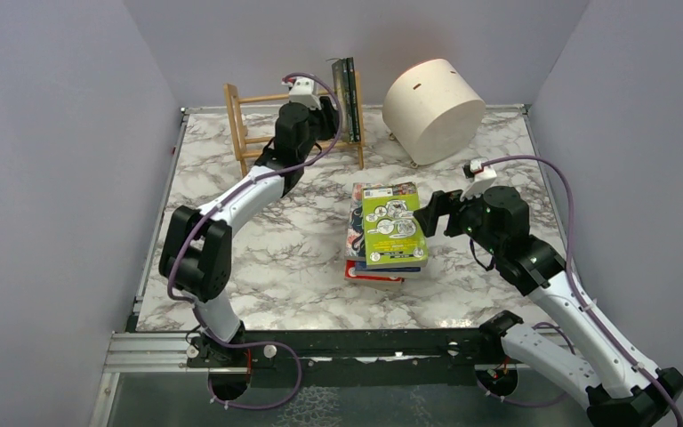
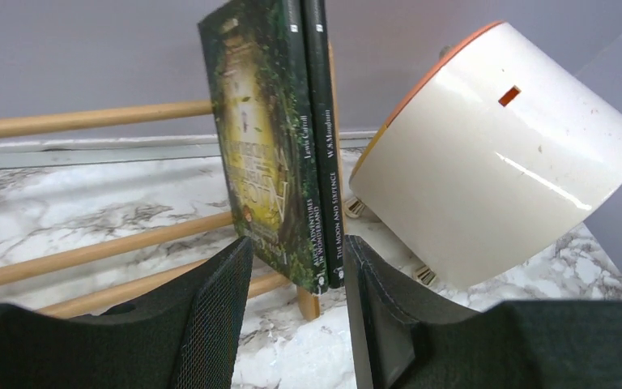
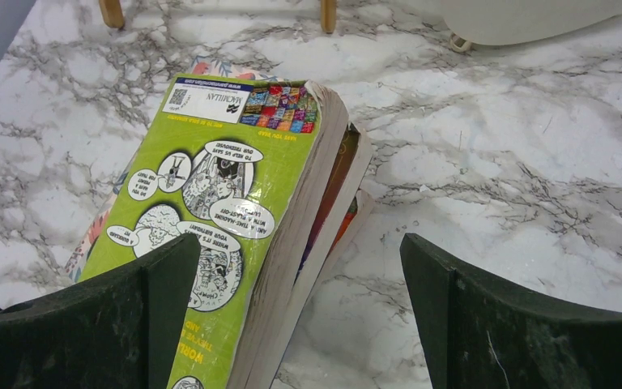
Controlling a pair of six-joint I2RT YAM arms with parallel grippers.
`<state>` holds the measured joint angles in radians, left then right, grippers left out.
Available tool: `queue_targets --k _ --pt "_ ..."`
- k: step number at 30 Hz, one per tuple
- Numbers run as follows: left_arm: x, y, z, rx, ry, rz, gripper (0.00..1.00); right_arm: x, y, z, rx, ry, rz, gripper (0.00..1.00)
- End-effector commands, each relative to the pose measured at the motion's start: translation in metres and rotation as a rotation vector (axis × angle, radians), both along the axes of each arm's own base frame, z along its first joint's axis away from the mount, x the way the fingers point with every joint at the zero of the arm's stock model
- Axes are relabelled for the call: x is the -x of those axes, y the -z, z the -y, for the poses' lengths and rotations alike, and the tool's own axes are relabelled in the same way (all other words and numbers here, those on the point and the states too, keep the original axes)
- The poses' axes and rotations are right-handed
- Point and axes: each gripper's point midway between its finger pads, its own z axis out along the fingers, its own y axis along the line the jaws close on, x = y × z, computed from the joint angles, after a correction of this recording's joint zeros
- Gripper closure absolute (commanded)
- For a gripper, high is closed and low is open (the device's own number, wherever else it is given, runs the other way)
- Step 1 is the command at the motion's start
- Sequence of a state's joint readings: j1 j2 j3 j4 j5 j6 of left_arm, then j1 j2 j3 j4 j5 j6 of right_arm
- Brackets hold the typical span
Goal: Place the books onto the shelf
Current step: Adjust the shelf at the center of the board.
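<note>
1. Two books stand upright on the shelf (image 1: 238, 133), at its R end: dark-green Alice in Wonderland (image 2: 259, 138) and black Moon and Sixpence (image 2: 322, 138), touching each other, spines toward the L wrist cam.
2. L gripper (image 2: 296, 312): jaws part-way in, one finger on each side of the pair's lower corner. One pad looks to be against the black spine. Whether the pair is clamped or let go, can't tell.
3. Rest of the books: a flat stack (image 1: 389, 236) mid-way across the marble table (image 1: 258, 267), well apart from the shelf. Lime-green book (image 3: 210, 194) is on top, red and others under it, edges fanned.
4. R gripper (image 3: 300, 259): spread wide, holding nothing, at the stack's R edge, w/ one finger over the lime cover and the other over bare marble.
5. Cream drum (image 1: 434, 111) sits tilted just beside the shelf's R end.
6. Step in hand, by judgement: L arm is seating the 2 shelved books while R lines up the next pick. Early days, as most books aren't shelved yet.
7. Next move prob. calls for L to back off straight w/o tipping the pair. R then drops and closes on the lime book alone, which is tricky since it lies flush on its neighbours, so an edge pinch may be needed.
</note>
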<state>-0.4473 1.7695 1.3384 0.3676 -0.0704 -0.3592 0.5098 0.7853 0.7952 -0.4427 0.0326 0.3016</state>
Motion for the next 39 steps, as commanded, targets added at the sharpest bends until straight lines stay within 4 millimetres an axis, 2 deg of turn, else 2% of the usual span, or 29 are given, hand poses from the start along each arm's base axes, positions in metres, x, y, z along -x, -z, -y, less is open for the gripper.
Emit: queue_targets --k 1,7,15,19,23,27,39 --pt "0.017 -0.006 -0.038 0.001 -0.165 -0.040 0.61 0.001 -0.007 0.003 -0.011 0.015 0.029 0.07" --pt "0.015 0.030 -0.079 0.033 -0.254 -0.129 0.61 0.002 -0.011 0.002 -0.021 0.008 0.041 0.07" --pt "0.000 0.051 -0.139 -0.042 -0.383 -0.137 0.60 0.002 -0.011 -0.008 -0.034 -0.042 0.041 0.07" --pt "-0.007 0.062 -0.157 -0.077 -0.396 -0.146 0.60 0.003 -0.010 -0.012 -0.039 -0.062 0.038 0.07" --pt "-0.019 0.086 -0.168 -0.112 -0.377 -0.177 0.60 0.005 -0.009 -0.016 -0.047 -0.086 0.033 0.07" --pt "-0.032 0.100 -0.181 -0.140 -0.360 -0.185 0.60 0.005 -0.005 -0.020 -0.049 -0.107 0.021 0.07" --pt "-0.072 0.105 -0.223 -0.308 -0.350 -0.120 0.66 0.003 0.006 -0.029 -0.043 -0.140 -0.019 0.07"
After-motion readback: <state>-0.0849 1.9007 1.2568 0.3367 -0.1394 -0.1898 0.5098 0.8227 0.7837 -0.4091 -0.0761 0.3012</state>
